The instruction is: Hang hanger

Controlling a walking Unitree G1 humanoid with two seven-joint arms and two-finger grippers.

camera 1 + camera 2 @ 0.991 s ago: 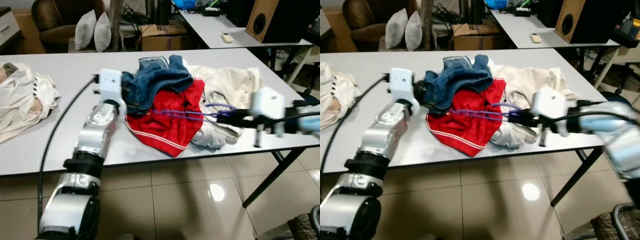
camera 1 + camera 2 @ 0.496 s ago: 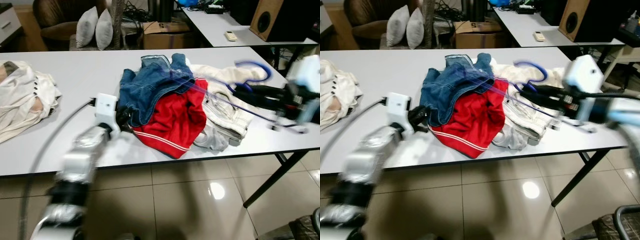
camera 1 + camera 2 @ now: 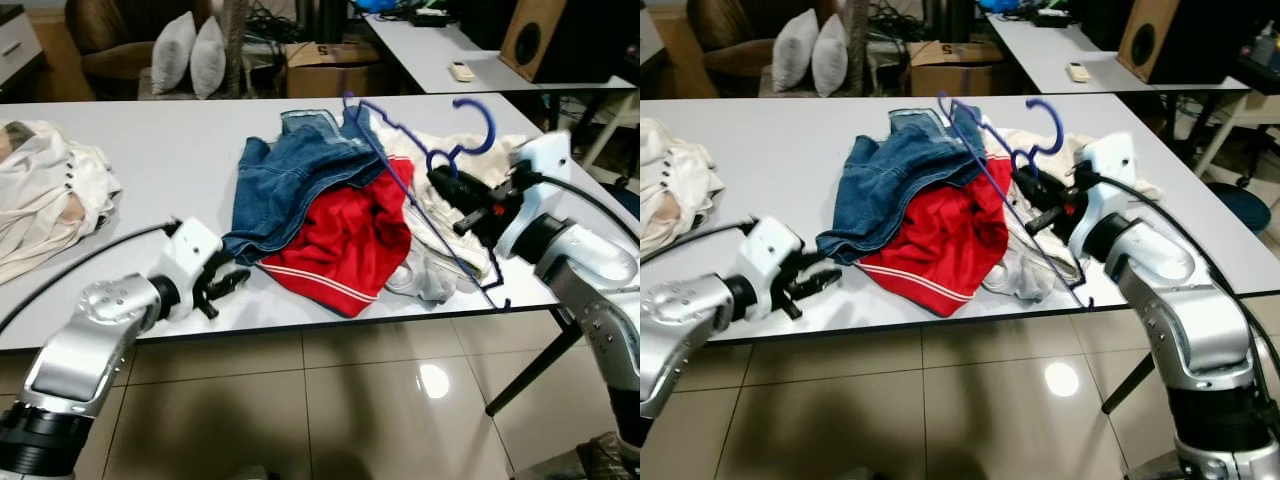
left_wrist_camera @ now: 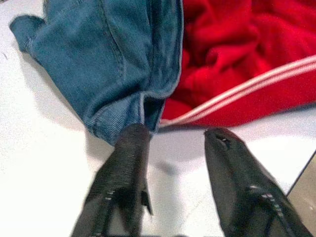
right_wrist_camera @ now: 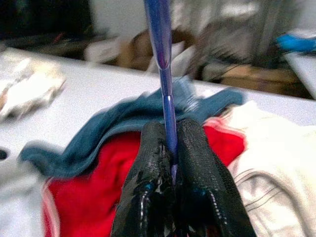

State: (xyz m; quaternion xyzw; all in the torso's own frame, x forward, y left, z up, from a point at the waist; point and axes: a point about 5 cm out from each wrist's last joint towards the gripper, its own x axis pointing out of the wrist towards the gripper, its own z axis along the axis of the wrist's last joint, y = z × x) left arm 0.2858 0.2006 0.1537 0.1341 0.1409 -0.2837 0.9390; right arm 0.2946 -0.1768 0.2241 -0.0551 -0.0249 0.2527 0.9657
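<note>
A thin blue hanger [image 3: 420, 200] is raised slantwise over the clothes pile, hook uppermost. My right gripper [image 3: 440, 180] is shut on its wire; the right wrist view shows both fingertips [image 5: 148, 148] pinched around the hanger [image 5: 163, 64]. The pile holds blue jeans [image 3: 300, 170], a red garment [image 3: 350, 240] and a cream garment [image 3: 450, 160] on the white table [image 3: 180, 140]. My left gripper [image 3: 225, 285] stands open near the table's front edge. Its fingers [image 4: 128, 148] sit just short of the jeans' hem [image 4: 118, 118], holding nothing.
A crumpled white garment [image 3: 40, 190] lies at the table's left end. Behind are a second table [image 3: 430, 50] with a remote, a speaker [image 3: 560, 40], a cardboard box [image 3: 325, 70] and an armchair with two pillows [image 3: 190, 55]. Tiled floor lies below the front edge.
My right gripper has turned the hanger it already held above the pile and lifted it, swinging the hook upward. My left gripper has drawn back from the jeans to the table's front edge.
</note>
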